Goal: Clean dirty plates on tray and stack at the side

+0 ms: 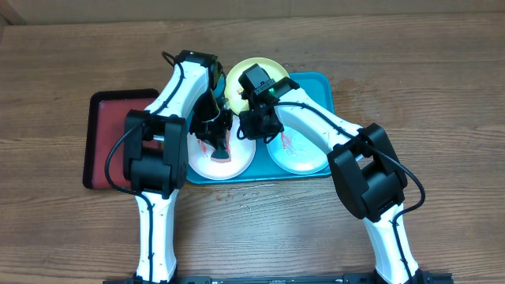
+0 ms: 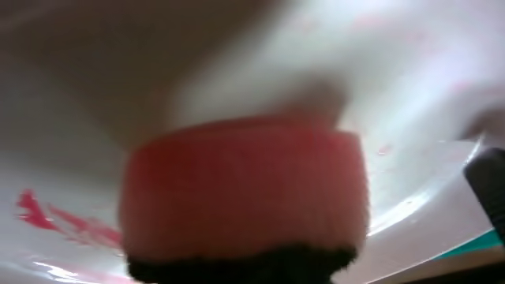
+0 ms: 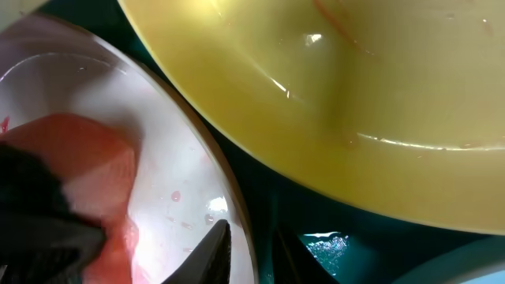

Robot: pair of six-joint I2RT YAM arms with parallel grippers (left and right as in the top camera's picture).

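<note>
My left claw (image 1: 215, 130): gripping the pink sponge (image 2: 245, 189), pressed on the white plate (image 1: 241, 162) beneath me.
My right claw (image 3: 248, 251): part open at that plate's rim; yellow-green plate (image 3: 355, 102) just ahead.

Brown wooden table (image 1: 442, 87) seen from above, grain laid left to right, surface softly and evenly lit

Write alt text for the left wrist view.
Blurred close-up of a pink sponge with a dark base against the white plate, which carries red smears at lower left. A sliver of the teal tray shows at lower right.
</note>
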